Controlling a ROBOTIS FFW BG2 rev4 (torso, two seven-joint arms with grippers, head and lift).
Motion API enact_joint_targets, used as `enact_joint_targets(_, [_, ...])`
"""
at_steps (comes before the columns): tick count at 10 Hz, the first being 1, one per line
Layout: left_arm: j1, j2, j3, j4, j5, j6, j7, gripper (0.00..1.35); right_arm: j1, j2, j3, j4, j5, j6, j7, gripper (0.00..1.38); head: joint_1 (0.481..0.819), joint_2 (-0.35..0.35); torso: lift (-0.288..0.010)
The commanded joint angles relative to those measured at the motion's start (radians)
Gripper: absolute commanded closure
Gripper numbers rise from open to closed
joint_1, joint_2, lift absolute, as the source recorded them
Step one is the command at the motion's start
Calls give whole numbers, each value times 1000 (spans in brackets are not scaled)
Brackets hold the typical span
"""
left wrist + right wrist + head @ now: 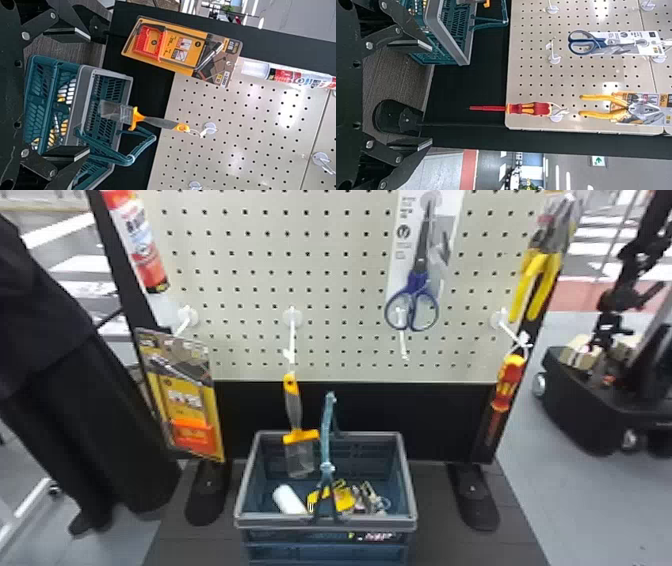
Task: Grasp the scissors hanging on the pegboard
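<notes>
blue-handled scissors [419,280], yellow pliers [544,257], teal basket [270,521]

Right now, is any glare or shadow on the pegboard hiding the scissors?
Head view: no glare on the scissors, and the pegboard is evenly lit. Right wrist view: handles and blades stand out against their card, with no shadow across them. Left wrist view: a pale sheen lies on part of the pegboard.

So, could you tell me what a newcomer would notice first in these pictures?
The blue-handled scissors hang on their card high on the pegboard, right of centre. Yellow pliers hang at its right edge, and a blue basket of tools stands below it.
</notes>
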Motion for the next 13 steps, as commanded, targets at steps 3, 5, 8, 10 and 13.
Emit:
enact_joint_targets(3, [-2, 0, 0, 0, 0, 2, 0, 292, 2, 1, 0, -2, 0, 2, 0, 441, 549, 0, -100])
enact_joint_targets(5, [-2, 0, 0, 0, 0, 2, 0, 292, 2, 1, 0, -2, 0, 2, 0, 441, 549, 0, -100])
enact_joint_targets(8, [-2, 0, 0, 0, 0, 2, 0, 292, -20, 1, 18, -54, 0, 42, 0, 435, 549, 0, -100])
enact_joint_targets(10, [-2, 0, 0, 0, 0, 0, 0, 292, -48, -18, 40, -81, -6, 75, 0, 433, 549, 0, -100])
enact_joint_targets(13, [-6, 2, 0, 0, 2, 2, 0, 292, -144, -98, 78, -96, -20, 127, 0, 433, 549, 0, -100])
